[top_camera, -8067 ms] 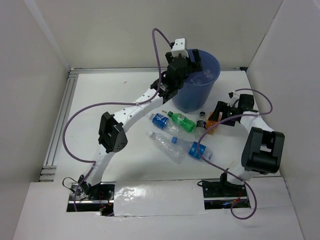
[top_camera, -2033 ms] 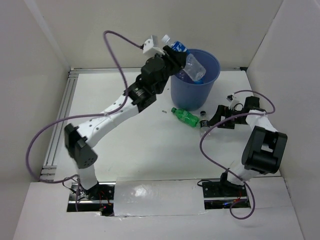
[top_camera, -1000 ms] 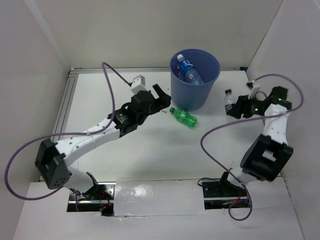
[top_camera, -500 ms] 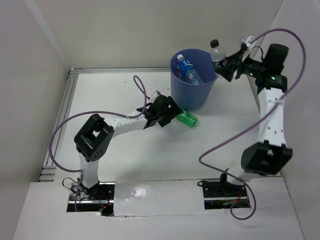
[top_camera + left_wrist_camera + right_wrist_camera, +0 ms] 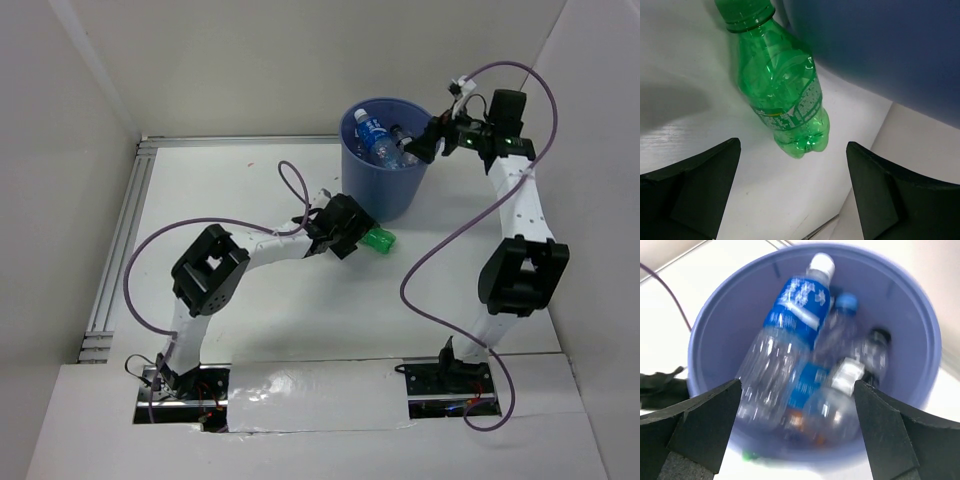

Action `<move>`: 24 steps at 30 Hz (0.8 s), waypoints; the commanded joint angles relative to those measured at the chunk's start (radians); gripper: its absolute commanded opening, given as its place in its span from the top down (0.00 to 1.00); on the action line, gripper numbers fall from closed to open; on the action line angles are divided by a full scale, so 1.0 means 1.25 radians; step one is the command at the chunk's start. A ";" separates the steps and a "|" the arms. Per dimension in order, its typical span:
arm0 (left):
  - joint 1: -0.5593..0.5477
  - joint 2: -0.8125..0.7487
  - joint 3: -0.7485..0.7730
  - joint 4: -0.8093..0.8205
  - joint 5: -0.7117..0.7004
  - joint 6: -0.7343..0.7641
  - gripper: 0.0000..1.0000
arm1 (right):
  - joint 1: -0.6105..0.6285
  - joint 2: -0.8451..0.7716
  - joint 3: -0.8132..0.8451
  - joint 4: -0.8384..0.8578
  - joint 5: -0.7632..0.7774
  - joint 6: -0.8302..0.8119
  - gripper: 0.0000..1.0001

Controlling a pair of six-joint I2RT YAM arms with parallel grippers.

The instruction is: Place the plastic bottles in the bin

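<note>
In the bin [image 5: 715,335]: clear bottles [image 5: 775,365] | green bottle [image 5: 782,95] beside it | left hand [image 5: 792,150], right hand [image 5: 797,385] agape, empty

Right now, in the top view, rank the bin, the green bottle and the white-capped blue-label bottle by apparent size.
1. bin, clearly largest.
2-3. blue-label bottle and green bottle: unsure; the left gripper hides most of the green one.
</note>
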 commanded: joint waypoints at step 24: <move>-0.053 -0.257 -0.215 0.125 -0.069 0.264 0.90 | -0.273 -0.264 -0.485 -0.374 -0.106 -0.401 0.00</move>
